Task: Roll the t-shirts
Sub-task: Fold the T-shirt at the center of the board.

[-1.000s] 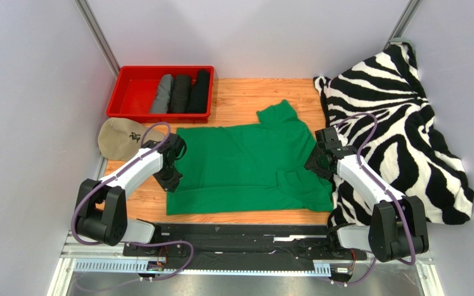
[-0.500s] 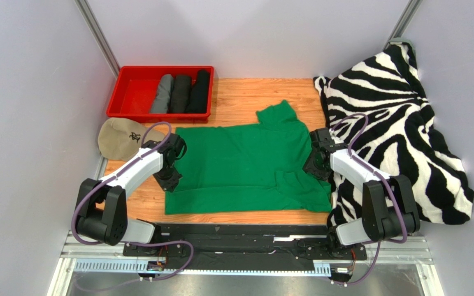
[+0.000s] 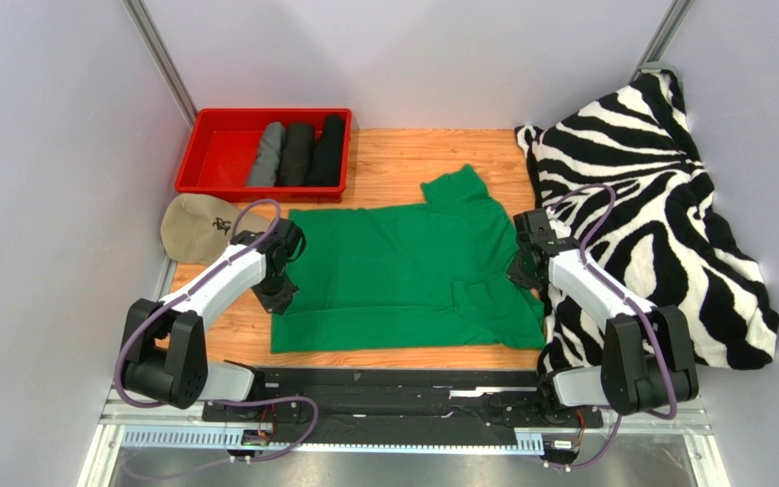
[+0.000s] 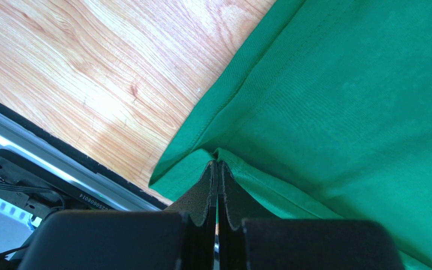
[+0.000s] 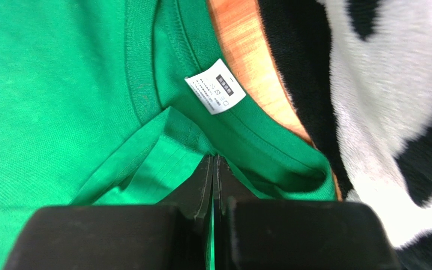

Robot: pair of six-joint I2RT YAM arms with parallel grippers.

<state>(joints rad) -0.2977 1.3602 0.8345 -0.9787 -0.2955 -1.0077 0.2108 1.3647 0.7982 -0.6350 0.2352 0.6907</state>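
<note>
Green t-shirt (image 3: 394, 274): spread flat at the centre of the wooden table (image 3: 404, 152), right edge beside the zebra blanket (image 3: 658, 183).
Red tray (image 3: 192, 162): far left corner.
Rolled t-shirts (image 3: 297, 152): one grey, two black, side by side in the tray.
Cap (image 3: 195, 225): beige, near the tray.
Left gripper (image 4: 217, 166): jaws pressed together, pinching the shirt's left hem.
Right gripper (image 5: 212, 160): jaws pressed together on a fold beside the collar.
Label (image 5: 215, 87): white, inside the collar.

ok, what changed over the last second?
The right end effector shifted slightly at the collar and closed on the green t-shirt. The left end effector stays shut on the shirt's hem corner. The rolled shirts, cap and blanket have not moved.
</note>
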